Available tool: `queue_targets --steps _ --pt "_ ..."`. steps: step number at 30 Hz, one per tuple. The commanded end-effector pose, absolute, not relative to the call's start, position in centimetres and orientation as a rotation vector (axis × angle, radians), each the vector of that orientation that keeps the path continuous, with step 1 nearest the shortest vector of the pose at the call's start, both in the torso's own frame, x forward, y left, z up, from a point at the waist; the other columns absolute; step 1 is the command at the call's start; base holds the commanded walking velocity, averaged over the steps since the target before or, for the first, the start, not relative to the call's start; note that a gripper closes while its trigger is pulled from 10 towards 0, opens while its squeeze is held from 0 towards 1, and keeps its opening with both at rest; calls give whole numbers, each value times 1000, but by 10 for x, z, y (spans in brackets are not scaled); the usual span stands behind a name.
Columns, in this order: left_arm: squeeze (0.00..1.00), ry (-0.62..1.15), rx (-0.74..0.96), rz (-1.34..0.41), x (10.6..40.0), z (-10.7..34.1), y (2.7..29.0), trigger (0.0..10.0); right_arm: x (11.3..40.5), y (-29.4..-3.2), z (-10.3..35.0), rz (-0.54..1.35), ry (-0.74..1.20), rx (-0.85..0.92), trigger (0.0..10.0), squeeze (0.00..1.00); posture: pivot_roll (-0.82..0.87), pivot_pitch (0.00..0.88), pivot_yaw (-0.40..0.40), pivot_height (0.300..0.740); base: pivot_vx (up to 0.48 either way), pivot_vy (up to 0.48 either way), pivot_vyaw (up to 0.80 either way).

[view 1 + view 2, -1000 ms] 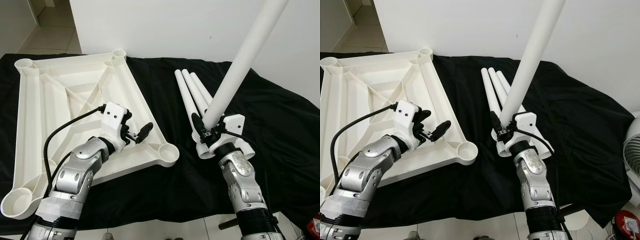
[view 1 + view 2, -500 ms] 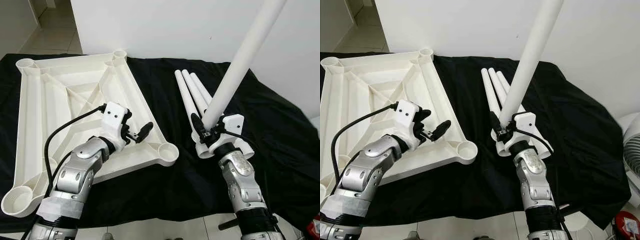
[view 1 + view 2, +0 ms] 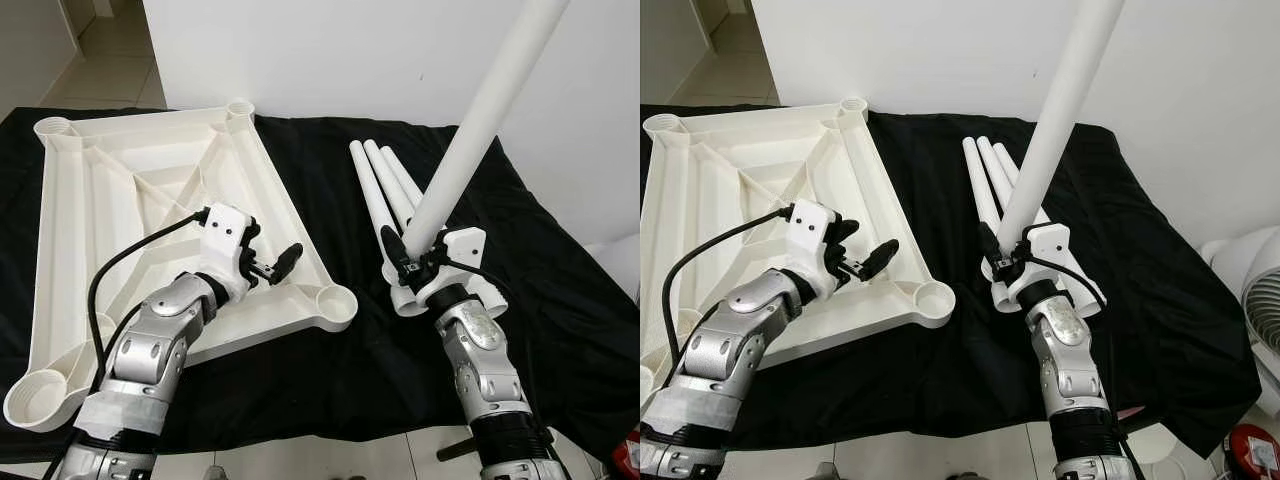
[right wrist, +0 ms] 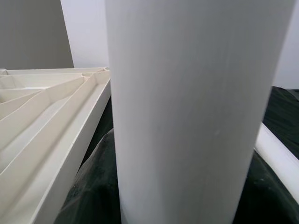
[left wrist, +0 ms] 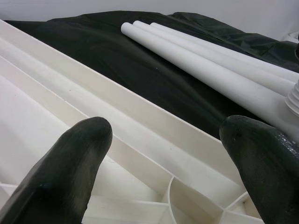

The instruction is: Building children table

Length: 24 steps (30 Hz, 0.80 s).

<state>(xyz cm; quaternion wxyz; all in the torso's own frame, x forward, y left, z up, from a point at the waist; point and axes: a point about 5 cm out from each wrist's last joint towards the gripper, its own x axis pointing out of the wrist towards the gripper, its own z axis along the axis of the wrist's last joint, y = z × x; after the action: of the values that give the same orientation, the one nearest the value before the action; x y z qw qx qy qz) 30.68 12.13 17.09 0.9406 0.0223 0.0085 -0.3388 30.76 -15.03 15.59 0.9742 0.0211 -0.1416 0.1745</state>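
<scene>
Tabletop [image 3: 130,200] upside down under wide-open left jaws [image 3: 275,268], right jaws [image 3: 405,262] gripping raised leg [image 3: 480,120], no legible markings

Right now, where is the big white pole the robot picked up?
In the right tool, the white pole tilts up above three poles on the black cloth.

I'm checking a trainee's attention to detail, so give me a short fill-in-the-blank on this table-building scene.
1. The right tool is shut on a white leg that points steeply ____.
2. The number of legs lying side by side on the black cloth is ____.
3. The left tool, fingers ____, hovers over the upside-down tabletop.
4. The tabletop socket nearest the held leg sits at a ____ of the tabletop.

Missing words: upward; three; open; corner
</scene>
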Motion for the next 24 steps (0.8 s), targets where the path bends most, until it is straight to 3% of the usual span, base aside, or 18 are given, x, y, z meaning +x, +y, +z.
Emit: queue_targets --steps 1,19,24 --pt "0 8 65 -653 310 173 121 10000 309 -150 158 360 -304 32 10000 0 71 34 -55 740 0 300 0" --pt "0 12 71 -656 309 171 122 10000 310 -146 156 378 -300 30 10000 0 81 22 -54 740 0 300 0" --pt "0 5 80 -662 309 171 121 10000 310 -146 155 379 -300 32 10000 0 79 18 -50 740 0 0 0"
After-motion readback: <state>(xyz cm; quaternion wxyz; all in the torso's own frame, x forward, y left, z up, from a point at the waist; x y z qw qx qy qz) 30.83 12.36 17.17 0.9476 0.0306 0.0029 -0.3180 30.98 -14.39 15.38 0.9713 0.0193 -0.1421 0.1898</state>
